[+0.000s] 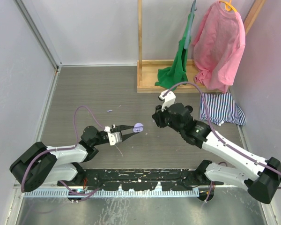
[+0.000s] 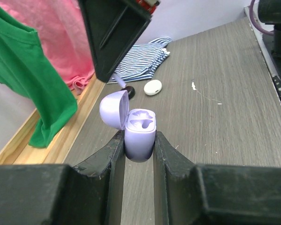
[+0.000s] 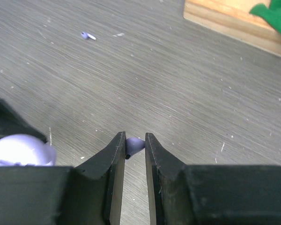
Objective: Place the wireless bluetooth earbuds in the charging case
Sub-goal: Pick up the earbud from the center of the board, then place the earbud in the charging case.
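1. Holding the lilac charging case (image 2: 139,136) by its sides, the left gripper (image 1: 130,128) has its jaws closed tight on it. The case is up off the table (image 1: 84,89), over the middle, with its lid (image 2: 114,108) flipped open.
2. The right gripper (image 3: 135,139) has its jaws pinched on one lilac earbud (image 3: 135,145) — only a small bit pokes out between the tips.
3. The case is just to the left of the right jaws and a bit closer to the near edge. They are near, but not touching.
4. The two cups in the case face up and look empty to me.
5. I think the right arm must go left and come over a cup. I cannot tell which way the held earbud's long side points — most of it is hidden.
6. A second lilac earbud (image 1: 110,111) lies flat on the table, nearer the far edge and well apart from both grippers. The left arm is nearer to it.
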{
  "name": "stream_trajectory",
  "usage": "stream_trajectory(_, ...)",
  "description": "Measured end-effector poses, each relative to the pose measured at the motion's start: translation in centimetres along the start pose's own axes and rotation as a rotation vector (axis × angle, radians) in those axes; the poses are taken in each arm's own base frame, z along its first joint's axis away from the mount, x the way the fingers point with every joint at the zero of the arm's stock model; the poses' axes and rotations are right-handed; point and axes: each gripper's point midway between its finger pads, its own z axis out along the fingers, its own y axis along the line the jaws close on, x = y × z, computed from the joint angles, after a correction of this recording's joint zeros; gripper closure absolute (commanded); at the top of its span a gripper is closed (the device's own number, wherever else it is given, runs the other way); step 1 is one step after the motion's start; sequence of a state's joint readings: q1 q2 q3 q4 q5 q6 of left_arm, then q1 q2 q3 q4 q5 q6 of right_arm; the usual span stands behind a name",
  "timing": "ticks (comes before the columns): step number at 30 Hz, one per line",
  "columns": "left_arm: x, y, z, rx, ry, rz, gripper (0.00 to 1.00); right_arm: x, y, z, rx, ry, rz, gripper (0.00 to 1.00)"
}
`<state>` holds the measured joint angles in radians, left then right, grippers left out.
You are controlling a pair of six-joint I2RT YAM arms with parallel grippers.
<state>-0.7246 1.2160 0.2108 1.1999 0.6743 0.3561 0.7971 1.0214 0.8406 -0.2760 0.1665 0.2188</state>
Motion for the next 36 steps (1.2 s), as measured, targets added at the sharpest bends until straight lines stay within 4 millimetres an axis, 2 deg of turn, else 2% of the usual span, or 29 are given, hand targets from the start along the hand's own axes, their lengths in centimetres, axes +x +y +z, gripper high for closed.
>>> stream_trajectory(5, 0.2, 0.9, -0.1, -0.052, 0.015, 0.004, 1.00, -0.8, 2.0, -0.9, -0.069, -0.101, -0.037, 0.78)
stream_trajectory(11, 0.4, 2.0, -0.3, -0.111, 0.031, 0.006, 1.00, -1.0, 3.4, -1.2, -0.105, -0.191, -0.062, 0.78)
stream_trajectory(24, 0.7, 2.8, -0.5, -0.168, 0.048, -0.031, 1.00, -1.7, 5.6, -1.9, -0.172, -0.389, -0.067, 0.78)
stream_trajectory(36, 0.6, 2.7, -0.4, -0.170, 0.039, -0.075, 1.00, -2.6, 6.6, -2.4, -0.207, -0.528, -0.036, 0.78)
